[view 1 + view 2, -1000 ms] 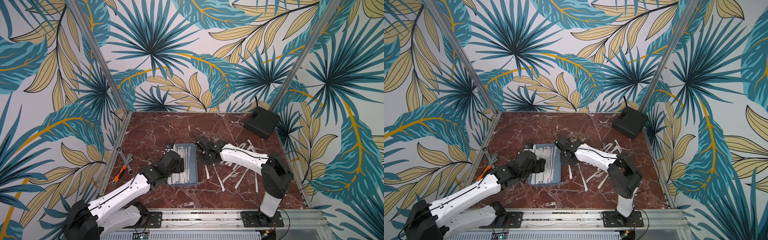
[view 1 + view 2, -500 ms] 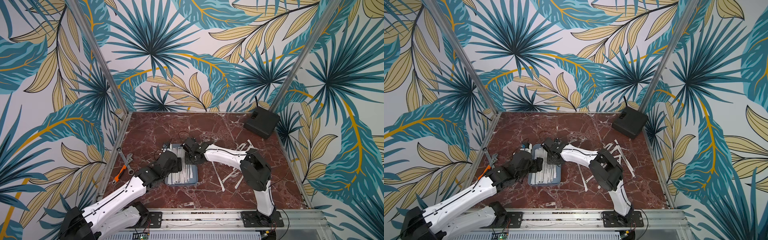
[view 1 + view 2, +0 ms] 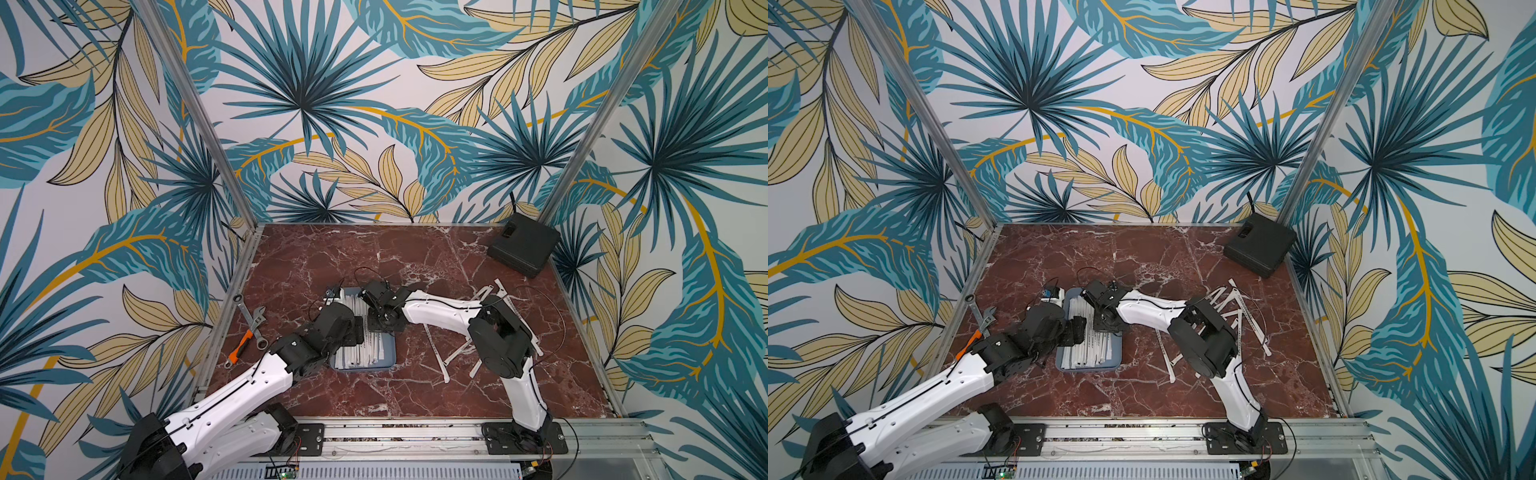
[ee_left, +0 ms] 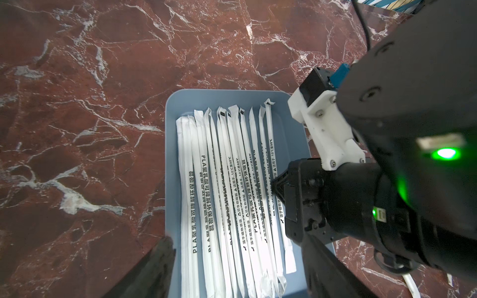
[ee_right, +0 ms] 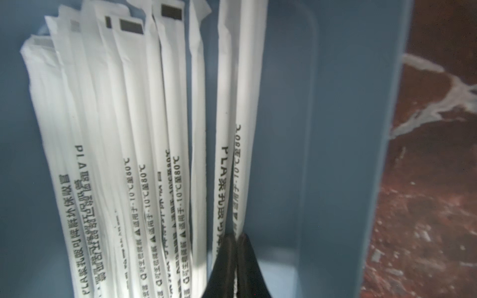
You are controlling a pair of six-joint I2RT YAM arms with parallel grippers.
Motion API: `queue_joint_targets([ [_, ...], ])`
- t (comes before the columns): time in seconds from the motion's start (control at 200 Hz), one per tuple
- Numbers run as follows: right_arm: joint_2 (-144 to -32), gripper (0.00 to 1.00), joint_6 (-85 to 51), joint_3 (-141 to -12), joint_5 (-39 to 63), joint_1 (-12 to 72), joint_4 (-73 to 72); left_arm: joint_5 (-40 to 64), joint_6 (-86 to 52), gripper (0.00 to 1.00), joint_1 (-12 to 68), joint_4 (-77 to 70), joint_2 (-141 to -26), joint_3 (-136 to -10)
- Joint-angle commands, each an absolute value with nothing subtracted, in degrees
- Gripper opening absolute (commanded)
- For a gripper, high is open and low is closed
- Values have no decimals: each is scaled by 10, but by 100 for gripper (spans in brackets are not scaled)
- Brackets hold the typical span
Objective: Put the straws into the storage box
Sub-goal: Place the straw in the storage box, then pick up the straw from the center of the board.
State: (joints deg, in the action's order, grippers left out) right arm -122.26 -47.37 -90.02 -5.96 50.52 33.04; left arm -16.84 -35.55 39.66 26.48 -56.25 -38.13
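Grey-blue box (image 3: 388, 353) with low rim, on the marble, holding white paper-wrapped straws (image 4: 227, 180) laid side by side lengthwise. More straws (image 3: 440, 353) lie scattered beside it on the marble.

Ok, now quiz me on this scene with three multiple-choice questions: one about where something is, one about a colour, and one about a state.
1. Where on the table is the black case?
A. front left corner
B. middle
C. back right corner

2. What colour is the tray holding the straws?
A. grey-blue
B. yellow
C. red

3. How do the right gripper jaws stand?
A. wide open
B. shut
C. out of sight in every view

Answers:
1. C, both top views show it against the back wall on the right arm's side.
2. A, its rim and floor look grey-blue in both wrist views.
3. B, the right wrist view shows its two dark fingertips pressed together over the tray.
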Motion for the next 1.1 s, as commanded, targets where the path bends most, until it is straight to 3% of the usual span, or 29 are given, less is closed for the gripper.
queue_joint_targets([
  [0.0, -1235, 8, -476, -906, -67, 506, 336, -168, -356, 82, 394, 267, -560, -369],
  [0.331, -1134, 21, -465, -881, -32, 505, 348, -165, -347, 82, 394, 270, -569, -385],
  [0.566, -1004, 26, -433, -724, -60, 444, 371, -110, -351, 81, 403, 257, -631, -422],
  [0.776, -972, 36, -386, -649, -115, 428, 442, -113, -353, 81, 464, 231, -727, -471],
  [0.906, -993, 36, -382, -638, -130, 426, 441, -111, -356, 81, 475, 219, -753, -478],
  [1.097, -1035, 26, -378, -634, -113, 422, 411, -127, -344, 81, 476, 247, -762, -483],
])
